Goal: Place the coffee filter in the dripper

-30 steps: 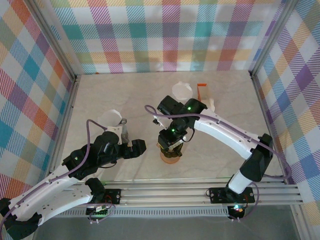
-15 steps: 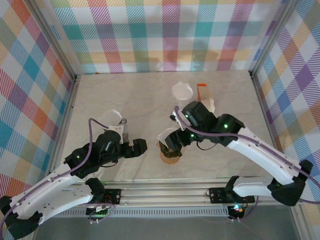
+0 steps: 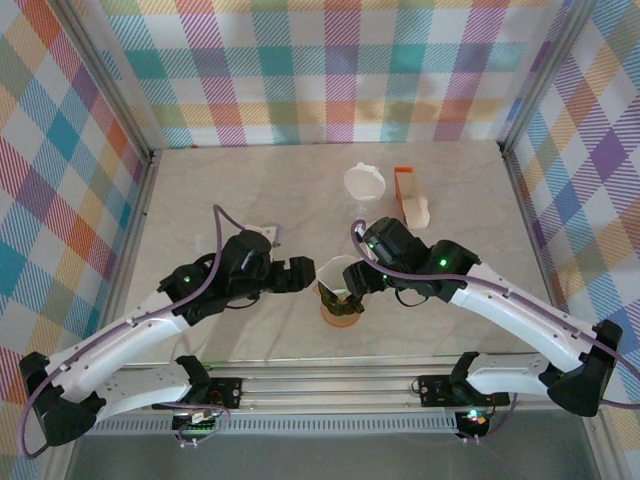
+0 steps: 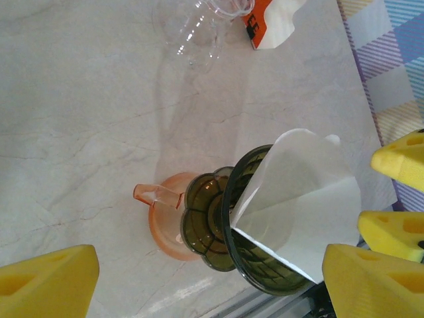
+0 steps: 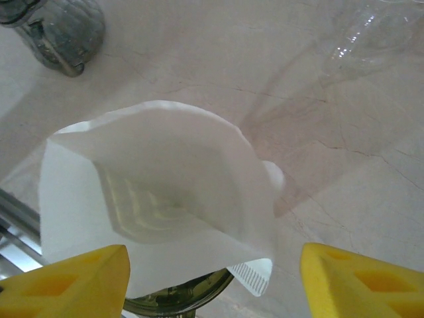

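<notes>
dripper: dark green, ribbed, upright
filter: white paper cone, open, loosely in it, rising above the rim

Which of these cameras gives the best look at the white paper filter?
The right wrist view: the paper filter lies open and large, its inside visible. The left wrist view shows its outside, sticking out of the dark dripper. The top view shows it small between the arms.

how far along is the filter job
Not done yet: the white paper cone filter sits only loosely in the dark green ribbed dripper, its rim standing well above it. In hand: nothing; left hand and right hand flank it, open. Left: seating it deeper.
</notes>
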